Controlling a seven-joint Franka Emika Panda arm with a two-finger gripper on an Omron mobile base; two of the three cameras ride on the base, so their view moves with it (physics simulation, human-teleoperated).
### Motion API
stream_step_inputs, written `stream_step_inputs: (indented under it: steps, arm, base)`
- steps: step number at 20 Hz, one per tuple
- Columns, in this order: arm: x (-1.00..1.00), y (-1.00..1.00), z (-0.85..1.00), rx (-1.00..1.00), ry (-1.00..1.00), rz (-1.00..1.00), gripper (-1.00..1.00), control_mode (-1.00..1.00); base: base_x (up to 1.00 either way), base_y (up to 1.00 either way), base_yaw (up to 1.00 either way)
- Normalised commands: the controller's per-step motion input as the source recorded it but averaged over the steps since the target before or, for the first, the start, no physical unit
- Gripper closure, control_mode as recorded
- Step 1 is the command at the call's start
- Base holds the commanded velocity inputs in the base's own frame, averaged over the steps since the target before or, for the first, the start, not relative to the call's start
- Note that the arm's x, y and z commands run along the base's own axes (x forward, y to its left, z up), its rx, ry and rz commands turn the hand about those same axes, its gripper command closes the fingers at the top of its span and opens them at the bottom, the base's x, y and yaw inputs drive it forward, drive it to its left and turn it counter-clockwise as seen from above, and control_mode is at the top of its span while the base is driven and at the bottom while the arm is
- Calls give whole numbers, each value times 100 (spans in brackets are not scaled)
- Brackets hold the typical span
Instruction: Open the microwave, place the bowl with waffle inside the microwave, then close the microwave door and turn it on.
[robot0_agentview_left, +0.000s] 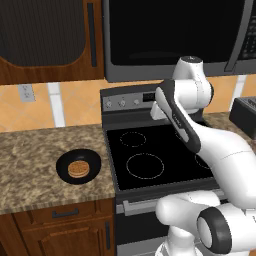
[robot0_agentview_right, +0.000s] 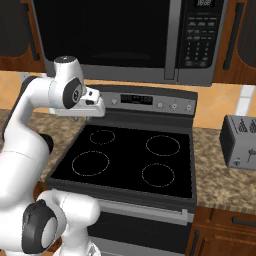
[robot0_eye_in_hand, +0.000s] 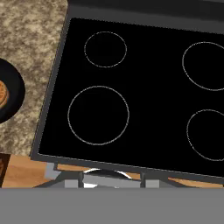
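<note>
Granite counter, one bowl, one waffle, one shut microwave, claw state unclear

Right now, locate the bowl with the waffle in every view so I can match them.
Left base view: bowl on the granite counter, left of the stove.
Right base view: not in it.
Hand view: bowl cut by the left edge.
Shared landmark: the stove's black cooktop.

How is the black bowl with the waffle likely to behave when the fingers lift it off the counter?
The bowl looks rigid and shallow, so it probably lifts stiffly from its rim. The waffle lies loose inside and may slide if tilted. Its smooth dark surface could be somewhat slippery.
</note>
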Motion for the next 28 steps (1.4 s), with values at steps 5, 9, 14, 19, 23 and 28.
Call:
stream_step_inputs:
  steps: [5,9,14,19,23,28]
  arm:
    - [-17,-23,-3,1,-2,-1,-100,-100]
    - [-61,-54,12,6,-33,-2,-100,-100]
    - [-47,-68,57,11,-36,0,-100,-100]
    - [-36,-71,93,9,-18,0,-100,-100]
    - [-25,-76,100,14,-7,-5,-100,-100]
    - [14,-93,89,15,-7,-16,-100,-100]
  base:
    - [0,0,0]
    - [0,0,0]
    - [0,0,0]
    - [0,0,0]
    - [0,0,0]
    - [0,0,0]
